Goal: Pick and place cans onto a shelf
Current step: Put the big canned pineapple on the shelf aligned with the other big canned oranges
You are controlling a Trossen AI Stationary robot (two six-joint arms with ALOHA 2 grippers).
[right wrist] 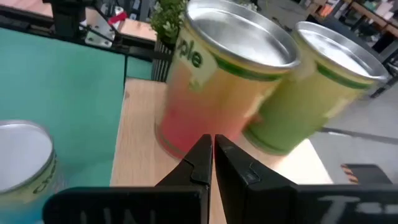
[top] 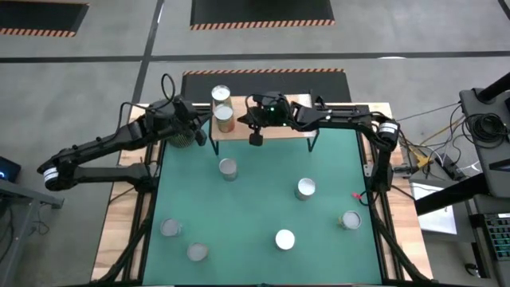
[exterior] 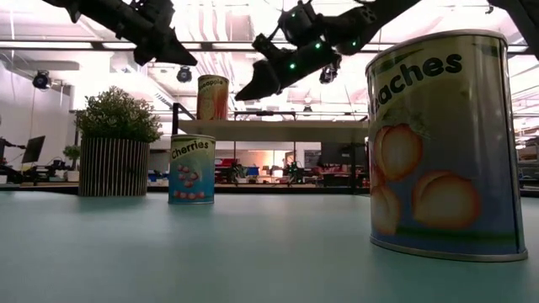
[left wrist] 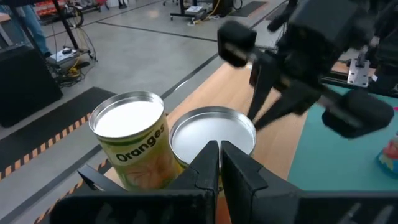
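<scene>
Both dark arms reach in over the shelf [top: 263, 127] at the table's far edge. The left gripper [top: 194, 127] hangs beside the shelf's left end, jaws closed and empty. The right gripper [top: 256, 137] hovers above the shelf's front edge, jaws closed, empty. Two cans [top: 222, 108] stand touching on the shelf's left end. Six loose cans [top: 306, 188] dot the green table [top: 263, 203] in front of it. A potted plant [exterior: 116, 143] stands left of the shelf.
</scene>
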